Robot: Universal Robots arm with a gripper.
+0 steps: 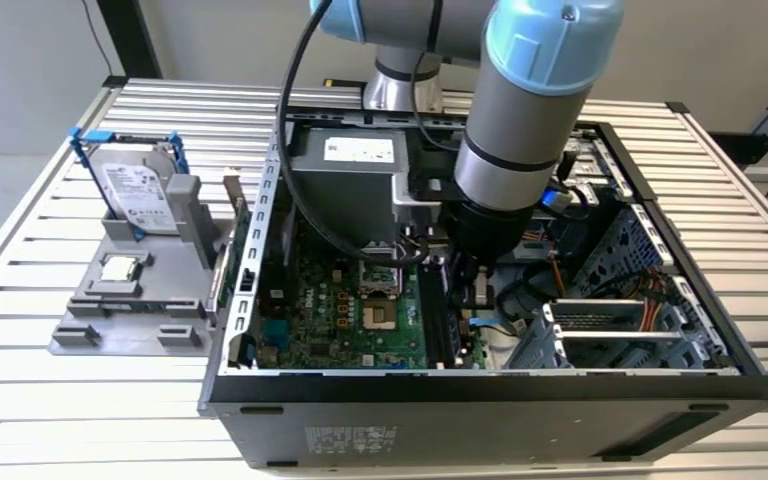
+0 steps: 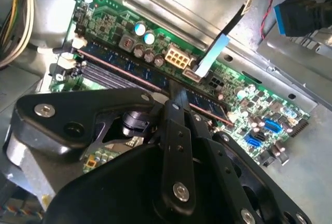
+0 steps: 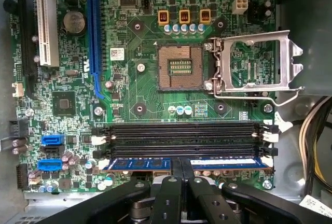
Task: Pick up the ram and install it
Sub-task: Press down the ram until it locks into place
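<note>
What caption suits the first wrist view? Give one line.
Gripper shut on the ram, which stands in a motherboard memory slot.

An open computer case (image 1: 491,390) sits on the worktop (image 1: 37,400). A hard drive (image 1: 135,190) stands beside it.

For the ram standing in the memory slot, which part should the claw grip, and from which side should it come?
Grip the ram at the middle of its upper long edge, coming straight down from above the motherboard. It stands on edge in the slot, so only that thin edge is free. The claw already sits there, closed on the stick.
</note>
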